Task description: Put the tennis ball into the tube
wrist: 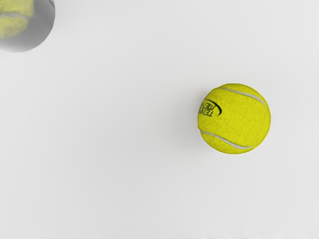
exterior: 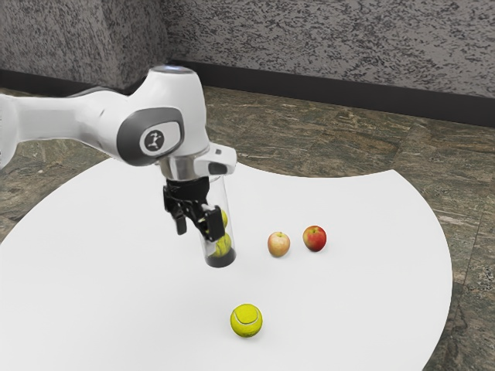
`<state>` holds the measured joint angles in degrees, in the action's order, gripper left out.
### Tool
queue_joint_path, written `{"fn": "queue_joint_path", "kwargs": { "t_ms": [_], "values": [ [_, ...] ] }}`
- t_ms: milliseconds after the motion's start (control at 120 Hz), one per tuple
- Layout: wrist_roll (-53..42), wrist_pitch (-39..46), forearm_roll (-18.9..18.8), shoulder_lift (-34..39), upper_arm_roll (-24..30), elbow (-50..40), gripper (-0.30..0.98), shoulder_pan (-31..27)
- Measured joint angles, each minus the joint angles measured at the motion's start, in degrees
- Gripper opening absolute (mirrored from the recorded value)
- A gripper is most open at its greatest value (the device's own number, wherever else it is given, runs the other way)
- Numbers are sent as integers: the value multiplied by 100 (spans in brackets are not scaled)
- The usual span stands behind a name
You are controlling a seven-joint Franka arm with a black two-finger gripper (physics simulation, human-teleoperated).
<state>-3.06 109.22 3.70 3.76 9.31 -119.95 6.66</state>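
A round-edged white surface (exterior: 371, 309) spreads beneath us; clock directions here follow the exterior view. Our white arm (exterior: 85, 120) reaches in from nine o'clock, ending in a black claw (exterior: 197, 228) raised above the surface and pointing down. The claw is open, its two fingers apart with nothing between them. A clear tube (exterior: 220, 261) with a dark base stands upright just beside it in that view, holding two tennis balls (exterior: 222, 246).

The loose tennis ball (exterior: 247, 320) rests on the surface, below the claw's height and toward five o'clock from it. That offset decides our next move: we judge that we must shift toward five o'clock and line up over the ball before lowering, or a finger could land on it and roll it away. From the ball, the tube lies between eleven and twelve, well apart. Two apples, one pale (exterior: 278, 244) and one redder (exterior: 315, 238), sit at about three o'clock from the tube.
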Motion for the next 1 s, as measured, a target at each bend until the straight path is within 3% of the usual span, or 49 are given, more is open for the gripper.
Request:
{"fn": "queue_joint_path", "kwargs": {
  "t_ms": [142,450,1000],
  "values": [
    [211,611,10,-82,133,-537,69,208],
    [597,1643,17,-978,363,-641,69,152],
    [950,2417,280,-1824,370,-592,69,339]
  ]
}}
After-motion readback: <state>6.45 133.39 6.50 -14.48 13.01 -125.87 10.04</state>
